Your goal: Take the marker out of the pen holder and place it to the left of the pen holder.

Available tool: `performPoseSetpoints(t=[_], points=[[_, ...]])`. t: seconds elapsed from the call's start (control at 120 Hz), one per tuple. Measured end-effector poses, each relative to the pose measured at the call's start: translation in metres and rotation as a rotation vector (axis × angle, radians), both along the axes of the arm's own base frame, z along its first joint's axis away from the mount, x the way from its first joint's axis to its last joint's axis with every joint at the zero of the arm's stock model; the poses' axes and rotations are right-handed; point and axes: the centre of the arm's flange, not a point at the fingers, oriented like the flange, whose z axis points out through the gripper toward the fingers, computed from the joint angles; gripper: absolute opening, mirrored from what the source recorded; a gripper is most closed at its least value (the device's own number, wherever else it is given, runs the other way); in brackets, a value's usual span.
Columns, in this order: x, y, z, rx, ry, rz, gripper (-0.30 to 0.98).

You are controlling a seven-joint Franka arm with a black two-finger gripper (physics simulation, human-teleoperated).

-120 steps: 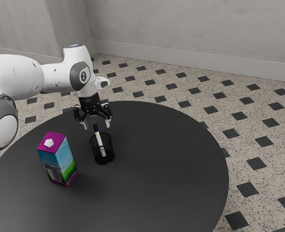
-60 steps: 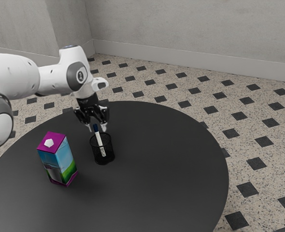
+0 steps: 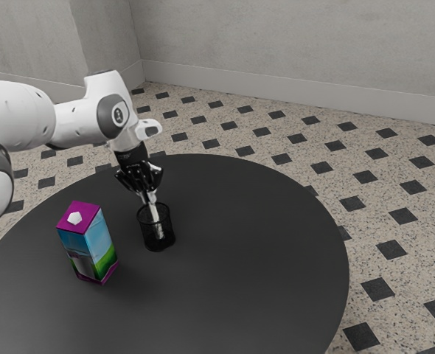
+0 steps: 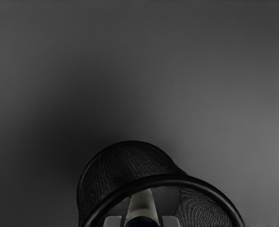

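The gripper (image 3: 149, 198) has its jaws drawn in to about the thickness of the marker (image 3: 155, 214), which is caught between them. In the wrist view its two fingers (image 4: 112, 222) stand one on each side of the marker's dark blue cap (image 4: 142, 222), both touching it. The hold is at the capped upper end, just above the rim of the pen holder (image 3: 159, 244).

The marker's white barrel slants down through the opening, its lower part inside the black mesh holder. The cap end points upward. The holder stands upright on the round dark table (image 3: 254, 258), with the arm (image 3: 81, 122) coming in over it from the exterior view's left.

Counted up: one gripper with two fingers, one marker, one pen holder, one carton (image 3: 90, 245) and one table. The carton stands upright to the exterior view's left of the holder and a little nearer that camera, apart from it. It has a purple top with one white cap, and blue and green sides.
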Motion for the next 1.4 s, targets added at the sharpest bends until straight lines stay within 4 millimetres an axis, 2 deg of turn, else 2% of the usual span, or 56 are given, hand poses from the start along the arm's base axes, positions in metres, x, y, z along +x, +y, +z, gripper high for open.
performPoseSetpoints(t=[0.083,0.25,0.417,0.517,0.733,0.883,1.0,1.1,1.192,1.308,1.4], points=[[-0.001,0.000,0.006,-0.002,-0.009,-0.004,-0.03],[-0.018,0.011,0.049,-0.019,-0.055,0.005,-0.05],[-0.043,0.059,0.107,0.006,-0.107,0.059,-0.06],[-0.056,0.092,0.120,0.020,-0.109,0.111,-0.07],[-0.057,0.115,0.096,0.049,-0.049,0.151,-0.07],[-0.038,0.110,0.062,0.076,0.006,0.146,-0.07],[-0.008,0.105,0.051,0.102,0.055,0.116,-0.08],[0.005,0.118,0.026,0.084,0.133,0.111,-0.08],[0.011,0.132,0.016,0.077,0.187,0.113,-0.07],[0.004,0.155,0.006,0.045,0.242,0.136,-0.07],[0.002,0.164,-0.002,0.040,0.277,0.143,-0.07]])
